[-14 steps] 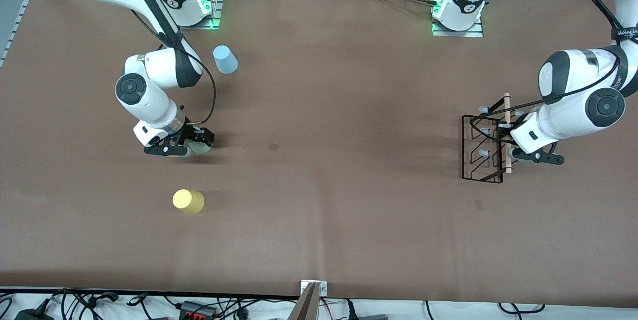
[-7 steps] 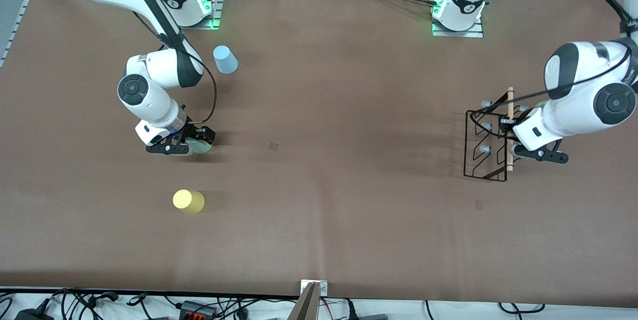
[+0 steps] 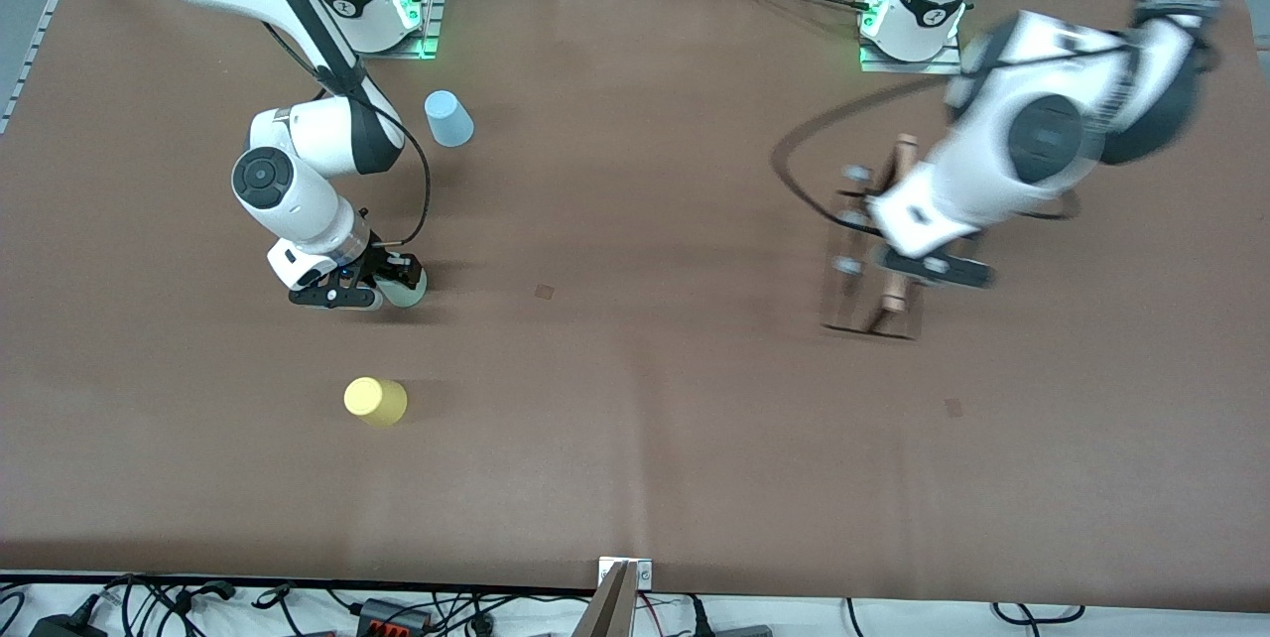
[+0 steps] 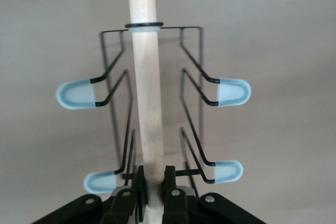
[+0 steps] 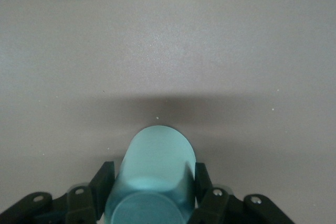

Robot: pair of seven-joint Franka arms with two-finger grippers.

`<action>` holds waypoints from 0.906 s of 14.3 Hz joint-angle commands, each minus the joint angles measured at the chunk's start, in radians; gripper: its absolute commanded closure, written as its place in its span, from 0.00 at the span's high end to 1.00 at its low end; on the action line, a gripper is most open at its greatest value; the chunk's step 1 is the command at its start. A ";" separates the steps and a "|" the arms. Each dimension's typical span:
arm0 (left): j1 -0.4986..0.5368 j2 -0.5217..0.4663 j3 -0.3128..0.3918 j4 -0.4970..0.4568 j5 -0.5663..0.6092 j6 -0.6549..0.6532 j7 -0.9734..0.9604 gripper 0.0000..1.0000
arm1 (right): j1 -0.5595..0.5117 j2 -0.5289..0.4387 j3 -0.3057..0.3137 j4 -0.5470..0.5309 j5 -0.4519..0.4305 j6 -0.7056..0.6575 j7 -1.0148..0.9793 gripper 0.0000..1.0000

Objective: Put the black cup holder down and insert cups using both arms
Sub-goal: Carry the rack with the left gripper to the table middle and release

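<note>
Left gripper (image 4: 152, 195): clamped on the wooden rod (image 4: 146, 93) of the holder (image 3: 873, 250), up over the table (image 3: 635, 419) toward the left arm's end.
Holder: off the table in the left gripper's hold, blurred in the front view; in the left wrist view the black wire frame ran on both sides of the rod, with four pale blue pegs (image 4: 76, 94) showing.
Right gripper (image 3: 372, 292): low at the table toward the right arm's end, fingers (image 5: 102, 179) pressed against both sides of the green cup (image 5: 155, 177).
Green cup: between the right gripper's fingers; whether it rested on the table could not be told.
Yellow cup (image 3: 375, 401): on the table, nearer the front camera than the right gripper.
Blue cup (image 3: 448, 118): on the table, farther from the front camera than the right gripper, near the right arm's base.
</note>
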 commanded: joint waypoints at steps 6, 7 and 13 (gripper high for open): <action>-0.210 0.101 -0.071 0.023 0.018 0.114 -0.317 0.01 | -0.032 -0.065 -0.009 0.193 -0.005 -0.312 -0.118 0.27; -0.221 0.118 -0.071 0.023 0.020 0.141 -0.339 0.01 | -0.041 -0.069 -0.011 0.224 -0.006 -0.356 -0.146 0.27; -0.258 0.184 -0.071 0.025 0.018 0.269 -0.411 0.01 | -0.075 -0.097 -0.012 0.389 -0.006 -0.596 -0.194 0.27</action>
